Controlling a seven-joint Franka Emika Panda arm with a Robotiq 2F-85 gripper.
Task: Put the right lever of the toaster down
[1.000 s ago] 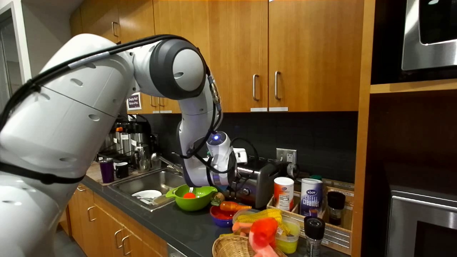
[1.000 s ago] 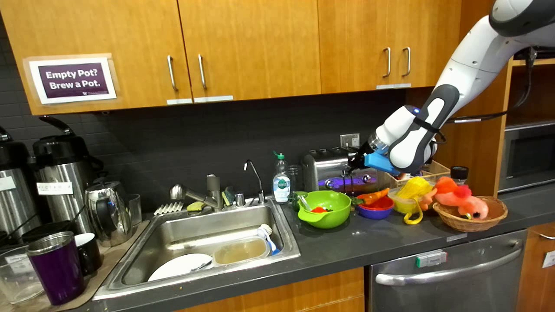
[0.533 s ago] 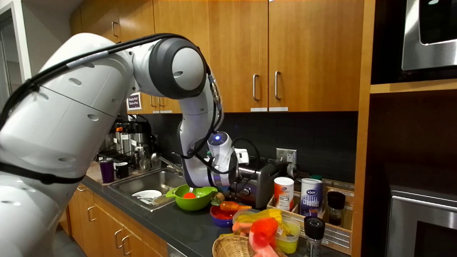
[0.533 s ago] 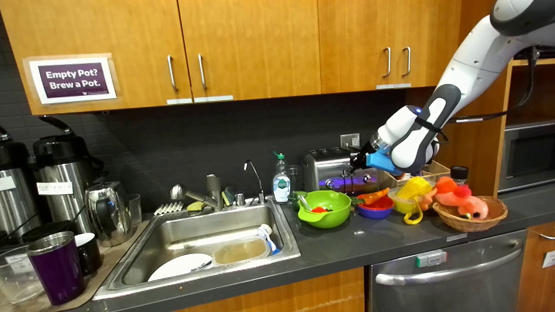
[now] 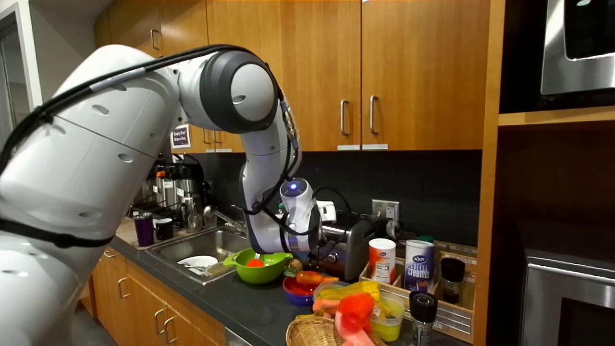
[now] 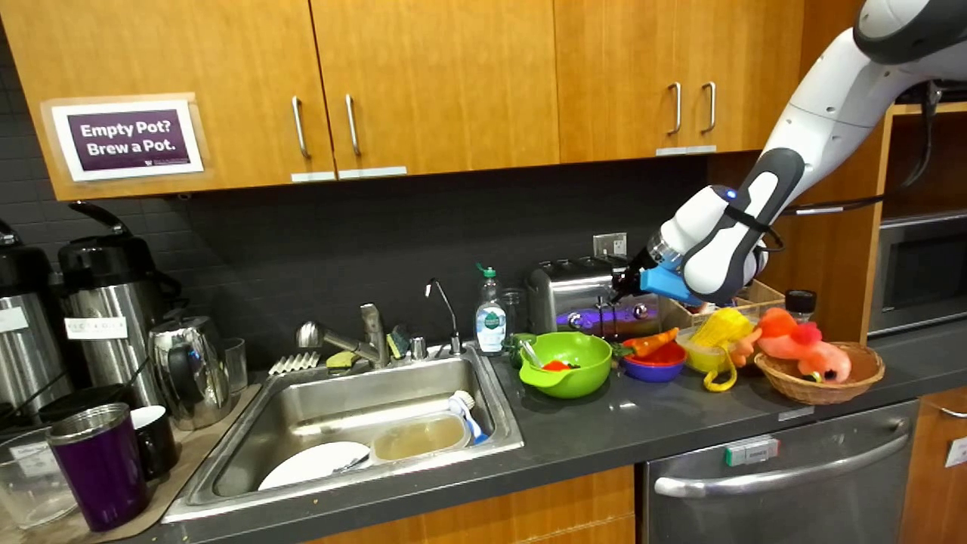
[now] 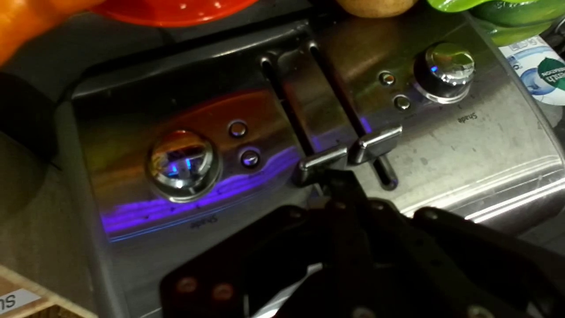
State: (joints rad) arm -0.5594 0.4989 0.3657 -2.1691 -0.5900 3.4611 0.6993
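The shiny silver toaster point(image 6: 568, 295) stands against the back wall; it also shows in an exterior view point(image 5: 354, 245) and fills the wrist view point(image 7: 463, 154), which is upside down. Two levers sit side by side near the upper ends of their slots. The toaster's right lever point(image 7: 324, 164) appears left in the wrist view, and its left lever point(image 7: 377, 143) beside it. My gripper point(image 7: 344, 181) is shut with nothing seen between its fingers. Its tips overlap the right lever's upper edge; I cannot tell whether they touch. The gripper point(image 6: 621, 289) also shows in an exterior view.
In front of the toaster stand a green bowl point(image 6: 582, 385) and a red-and-blue bowl point(image 6: 656, 370) with a toy carrot. A soap bottle point(image 6: 490, 321) stands at one side. A wooden organizer point(image 5: 451, 315) stands at the other side. A wicker basket point(image 5: 307, 331) sits nearby.
The arm's wrist has shifted very slightly, a few pixels to the right in both exterior views. The toaster and the counter objects stay in place.
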